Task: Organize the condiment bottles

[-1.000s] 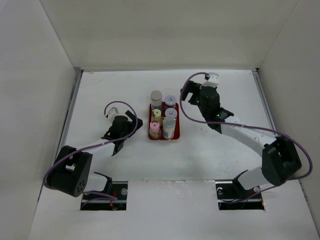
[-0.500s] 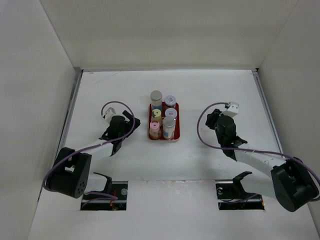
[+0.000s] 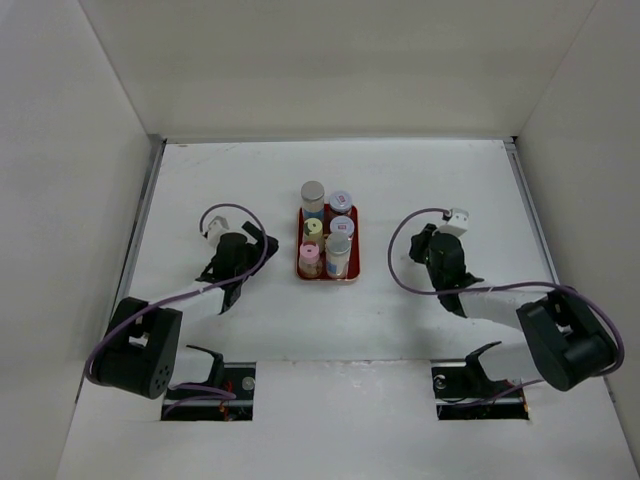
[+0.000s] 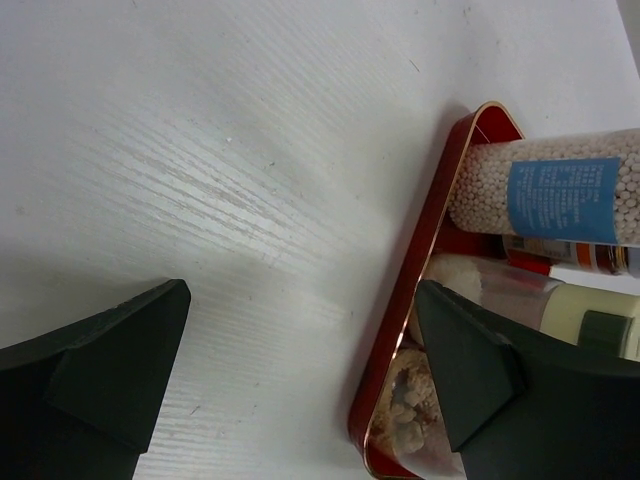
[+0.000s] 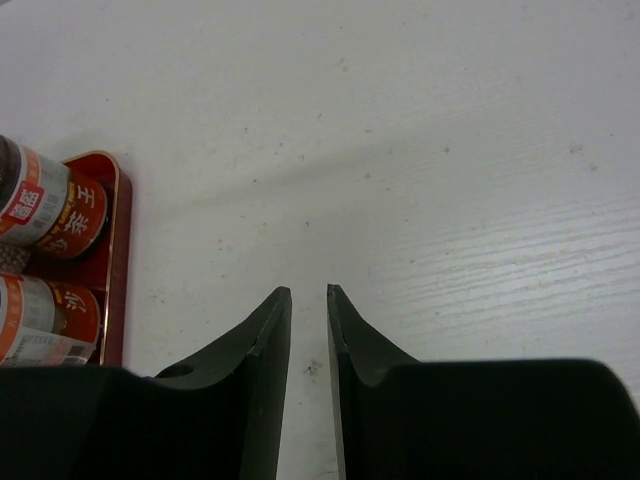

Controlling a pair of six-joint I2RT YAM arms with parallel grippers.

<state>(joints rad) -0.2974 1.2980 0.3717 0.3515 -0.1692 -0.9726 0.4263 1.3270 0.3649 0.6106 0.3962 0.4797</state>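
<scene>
Six condiment bottles [image 3: 338, 245] are seen standing upright in two rows inside a red tray [image 4: 418, 260], which is set at the middle of the table [image 3: 420, 170], about midway between its left and right edges. The left gripper [image 4: 300, 300] is held between the tray and the left edge, its fingers spread wide with nothing between them. The right gripper [image 5: 308, 292] is held between the tray and the right edge, its fingers drawn almost together, with nothing pinched.
</scene>
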